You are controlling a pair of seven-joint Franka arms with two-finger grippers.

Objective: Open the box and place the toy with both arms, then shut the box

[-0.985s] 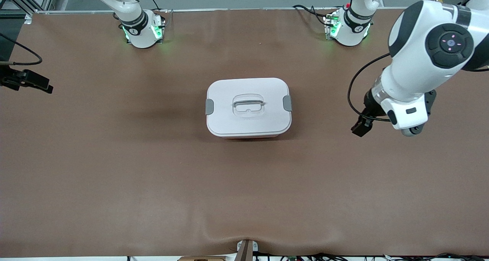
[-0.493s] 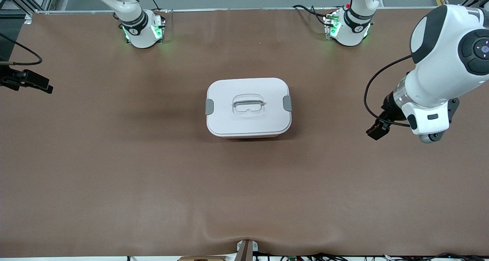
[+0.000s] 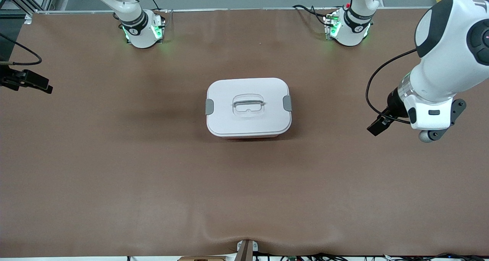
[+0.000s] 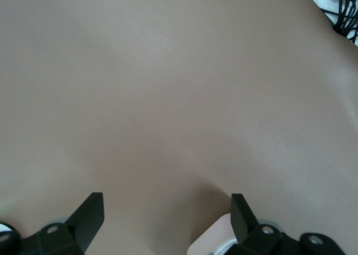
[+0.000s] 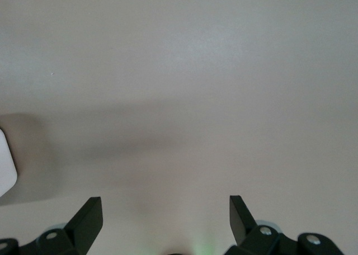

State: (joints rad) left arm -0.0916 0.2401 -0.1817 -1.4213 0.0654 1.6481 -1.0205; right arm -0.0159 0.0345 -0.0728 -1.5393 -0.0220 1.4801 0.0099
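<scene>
Box sits closed and clipped at centre frame on my bench, no toy in sight, while my left pincer, wide open, has drifted away toward right frame and my right pincer waits open and empty, so I judge the task finished.

the box sits upright mid-table, a rounded rectangular tub with its white lid on. grey clips sit at both short ends, and a grey handle lies flat in the lid's recess.
</scene>
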